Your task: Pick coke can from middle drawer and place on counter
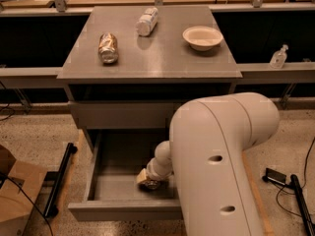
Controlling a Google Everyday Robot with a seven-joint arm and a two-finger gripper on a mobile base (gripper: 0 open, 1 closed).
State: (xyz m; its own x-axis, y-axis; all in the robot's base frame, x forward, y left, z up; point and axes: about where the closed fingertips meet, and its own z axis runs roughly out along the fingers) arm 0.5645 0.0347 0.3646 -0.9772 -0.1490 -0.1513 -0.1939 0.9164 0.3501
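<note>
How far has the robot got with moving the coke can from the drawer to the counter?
Done: the drawer stands open and the claw is down inside it. In hand: the claw is over the coke can, mostly hiding it; whether the can is gripped yet cannot be told. Left: lifting the can out and setting it on the counter.

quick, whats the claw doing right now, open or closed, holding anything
claw: low inside the wide shallow grey drawer; whether it is open, closed or holding something cannot be told
</note>
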